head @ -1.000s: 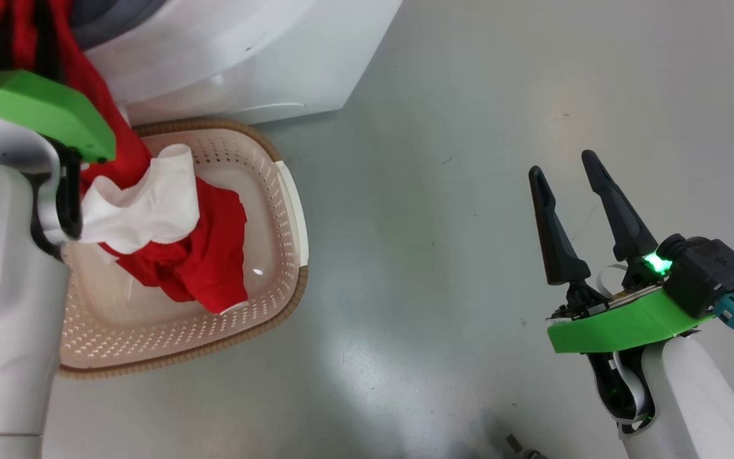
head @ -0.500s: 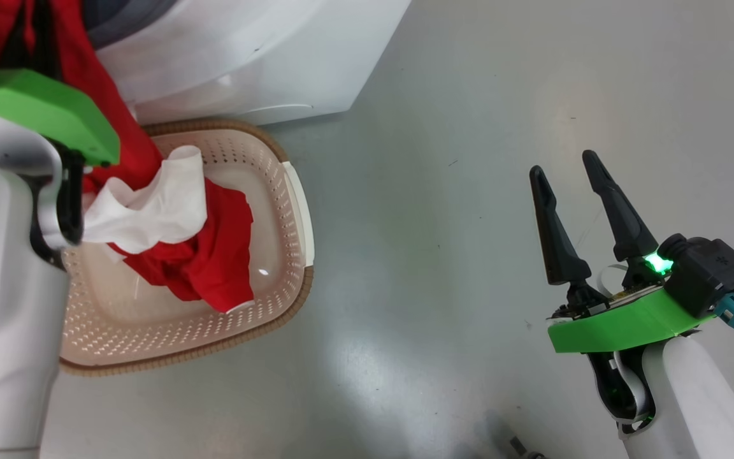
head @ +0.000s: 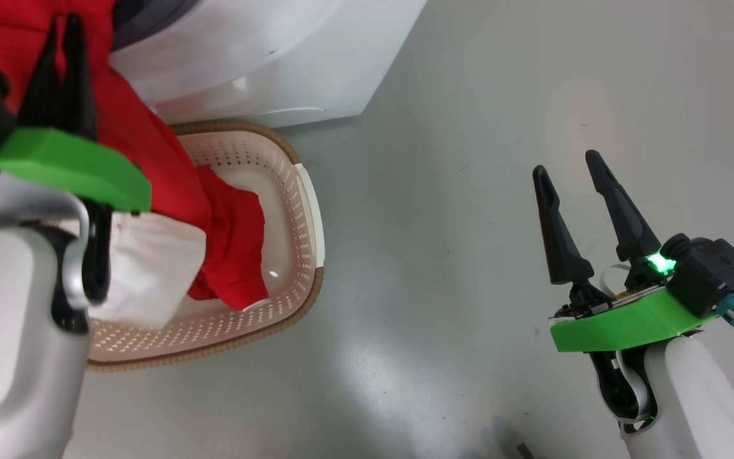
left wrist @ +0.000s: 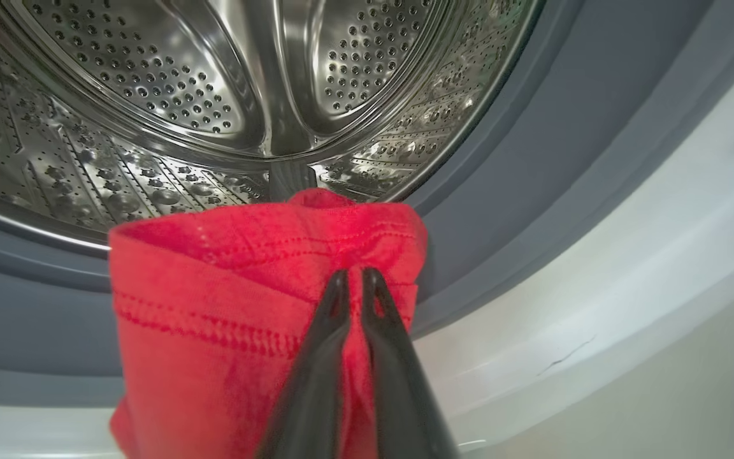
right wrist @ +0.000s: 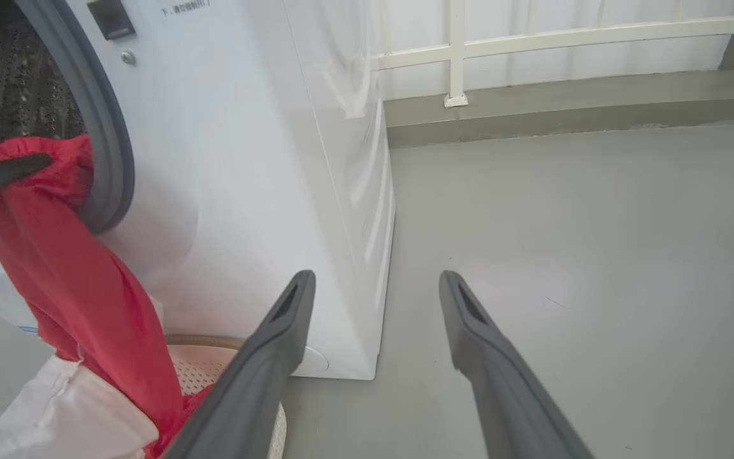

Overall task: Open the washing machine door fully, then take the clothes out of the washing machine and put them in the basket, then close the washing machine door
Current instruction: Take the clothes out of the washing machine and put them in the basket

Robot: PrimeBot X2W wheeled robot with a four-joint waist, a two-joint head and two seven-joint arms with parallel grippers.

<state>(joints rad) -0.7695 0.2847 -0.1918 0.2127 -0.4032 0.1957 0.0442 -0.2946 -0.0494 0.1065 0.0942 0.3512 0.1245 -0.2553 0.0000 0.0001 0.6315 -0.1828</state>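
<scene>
Grip just closed: left pincer now clamps the clothes at the washing machine mouth, ready to drop them into the basket; right pincer gapes.

A smooth grey floor spreads out below a low grey ledge. On the ledge stands a cream railing, its post footed on a small plate. Behind the ledge is a pale white wall. In front of the ledge the floor carries a soft, diffuse sheen and faint scuffs.
</scene>
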